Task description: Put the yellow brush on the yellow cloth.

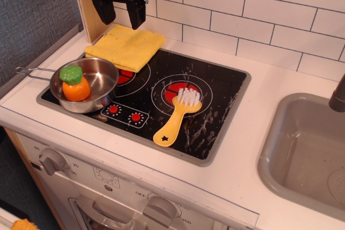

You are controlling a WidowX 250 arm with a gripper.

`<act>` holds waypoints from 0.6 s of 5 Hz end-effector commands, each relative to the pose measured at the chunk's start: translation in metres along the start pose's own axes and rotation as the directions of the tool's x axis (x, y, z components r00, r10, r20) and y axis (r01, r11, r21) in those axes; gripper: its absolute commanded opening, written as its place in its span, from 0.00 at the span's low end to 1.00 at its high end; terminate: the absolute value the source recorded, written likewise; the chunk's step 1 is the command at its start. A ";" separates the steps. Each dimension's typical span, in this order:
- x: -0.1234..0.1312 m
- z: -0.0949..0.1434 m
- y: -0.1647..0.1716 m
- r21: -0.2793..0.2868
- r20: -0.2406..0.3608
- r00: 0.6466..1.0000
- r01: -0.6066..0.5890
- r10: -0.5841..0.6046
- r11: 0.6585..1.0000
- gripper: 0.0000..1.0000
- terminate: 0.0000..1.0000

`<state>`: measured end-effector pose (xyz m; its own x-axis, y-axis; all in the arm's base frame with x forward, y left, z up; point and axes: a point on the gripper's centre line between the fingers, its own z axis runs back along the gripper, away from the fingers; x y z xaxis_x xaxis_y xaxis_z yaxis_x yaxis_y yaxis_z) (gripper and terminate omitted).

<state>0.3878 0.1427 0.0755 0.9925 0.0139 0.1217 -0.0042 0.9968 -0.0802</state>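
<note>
The yellow brush (177,117) lies on the black stovetop, white bristles toward the back on the right burner, its handle with the star hole pointing to the front. The yellow cloth (125,46) lies flat at the back left corner of the stove, partly over the left burner. My gripper (119,12) hangs in the air above the back of the cloth, near the tiled wall. Its two black fingers are spread apart and hold nothing. It is well away from the brush, up and to the left of it.
A steel pot (86,83) with a long handle sits on the front left of the stove and holds an orange toy carrot (75,84). A grey sink (307,152) is at the right. A white tiled wall (253,14) stands behind. Stove knobs (52,160) are at the front.
</note>
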 end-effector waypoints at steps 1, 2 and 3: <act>0.000 0.000 0.000 0.000 0.000 1.000 0.000 0.000 1.000 1.00 0.00; -0.024 0.004 -0.028 0.000 0.010 0.997 0.075 -0.075 0.997 1.00 0.00; -0.044 0.007 -0.052 -0.011 0.013 0.991 0.133 -0.133 0.991 1.00 0.00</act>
<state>0.3379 0.0882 0.0592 0.9901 -0.1151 0.0805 0.1229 0.9875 -0.0990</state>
